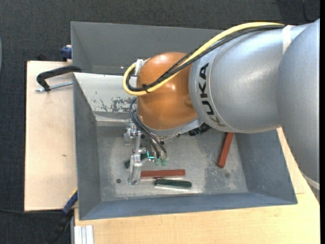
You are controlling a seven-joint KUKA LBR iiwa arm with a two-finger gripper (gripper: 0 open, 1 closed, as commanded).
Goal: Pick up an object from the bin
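1. Looking at the tool (134,173): hangs low in the grey bin (86,151), tip close to the floor, straight below the orange wrist cover (162,93) of the arm (254,80).
2. Cannot tell the tool state. Apart or together is not readable from this angle, so cannot call it clamped on anything.
3. Nearest to the tool: red-brown flat stick (163,173), lying flat on the bin floor. Left end sits just beside the tool tip, the rest runs off to view-right. Cannot tell whether touching or just apart.
4. Just beyond that stick, toward the near wall: dark green pen (173,184), lying roughly parallel to it. Near the tool, to its view-right, but apart from it.
5. Well apart from the tool, far to view-right: second red-brown stick (224,149), tilted, leaning up against the sloped right wall.
6. Just up and to view-right of the tool tip: small green bit (151,157). Cannot tell whether loose in the bin or part of the robot.
7. Near the tool on its view-left: small dark speck (118,181) on the floor.
8. Above the tool: yellow cable (223,34) looping over the orange cover and running back along the arm.
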